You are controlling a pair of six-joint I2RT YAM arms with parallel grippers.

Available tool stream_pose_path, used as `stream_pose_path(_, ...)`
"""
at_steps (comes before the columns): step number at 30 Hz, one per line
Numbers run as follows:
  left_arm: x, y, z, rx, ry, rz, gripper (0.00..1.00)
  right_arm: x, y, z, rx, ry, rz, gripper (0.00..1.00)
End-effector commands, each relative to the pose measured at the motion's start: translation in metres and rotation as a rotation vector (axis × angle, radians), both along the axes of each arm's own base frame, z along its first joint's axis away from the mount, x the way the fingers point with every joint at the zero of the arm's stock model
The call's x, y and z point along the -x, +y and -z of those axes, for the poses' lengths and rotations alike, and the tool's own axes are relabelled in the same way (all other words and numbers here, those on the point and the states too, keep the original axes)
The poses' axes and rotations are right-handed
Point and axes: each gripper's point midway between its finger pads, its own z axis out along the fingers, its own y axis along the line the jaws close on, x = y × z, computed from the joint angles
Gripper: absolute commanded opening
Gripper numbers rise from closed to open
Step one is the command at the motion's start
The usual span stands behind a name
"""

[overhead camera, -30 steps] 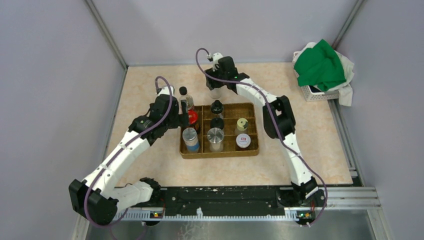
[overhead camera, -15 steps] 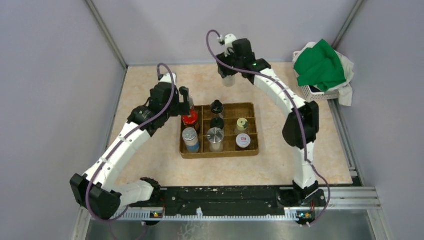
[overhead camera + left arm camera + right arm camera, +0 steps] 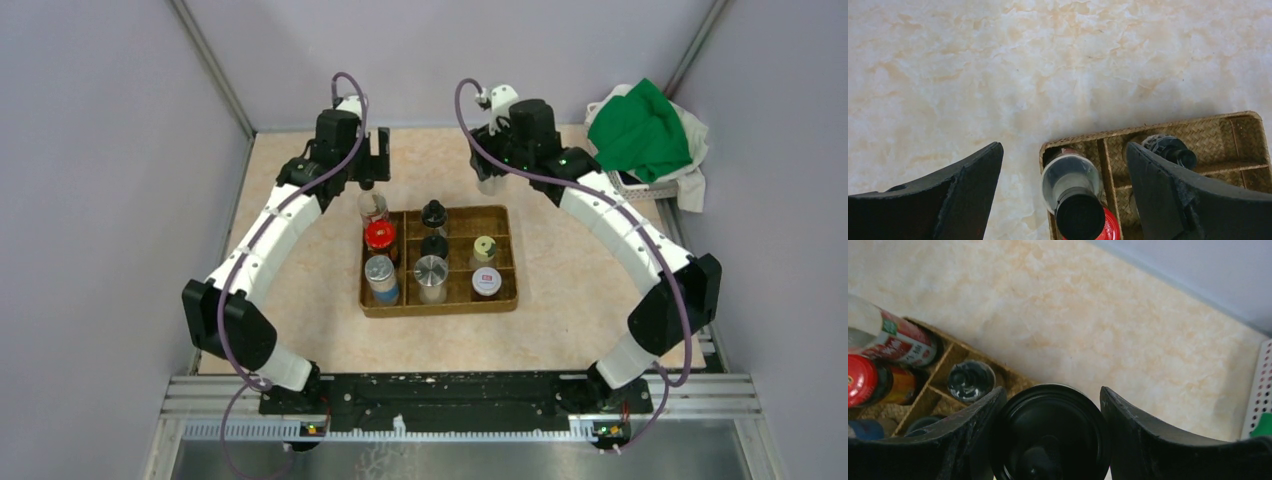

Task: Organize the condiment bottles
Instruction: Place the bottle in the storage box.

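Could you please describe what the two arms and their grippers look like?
The left arm and right arm have white links and black joints, each carrying a looping purple cable. The left gripper and right gripper have broad black fingers.

The marbled beige table (image 3: 480, 340) bears 1 woven tray (image 3: 440, 307) centrally and, apparently, a white basket (image 3: 630, 188) far right.

Left arm (image 3: 270, 235) lifted off tall bottle (image 3: 372, 206); right arm (image 3: 620, 225) carried jar (image 3: 1050, 432) rightward.
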Motion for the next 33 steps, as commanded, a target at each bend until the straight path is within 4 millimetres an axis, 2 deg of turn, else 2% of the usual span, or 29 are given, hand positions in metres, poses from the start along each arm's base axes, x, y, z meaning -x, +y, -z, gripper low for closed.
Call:
stream_pose_path(1, -0.013, -0.01, -0.032, 0.01, -0.113, 0.066, 0.99, 0.003, 0.004, 0.008, -0.052, -0.013, 0.002, 0.28)
stream_pose_path(11, 0.012, -0.005, -0.038, 0.028, -0.122, 0.077, 0.99, -0.001, 0.016, 0.077, -0.05, 0.082, -0.022, 0.27)
stream_pose_path(19, 0.025, -0.001, -0.035, 0.042, -0.111, 0.075, 0.99, -0.015, 0.031, 0.124, -0.036, 0.139, -0.048, 0.27)
stream_pose_path(26, 0.029, 0.005, -0.031, 0.023, -0.109, 0.059, 0.99, -0.026, 0.036, 0.149, -0.046, 0.184, -0.037, 0.26)
stream_pose_path(33, 0.027, 0.005, -0.023, 0.015, -0.096, 0.055, 0.99, -0.031, 0.037, 0.163, -0.041, 0.206, -0.035, 0.26)
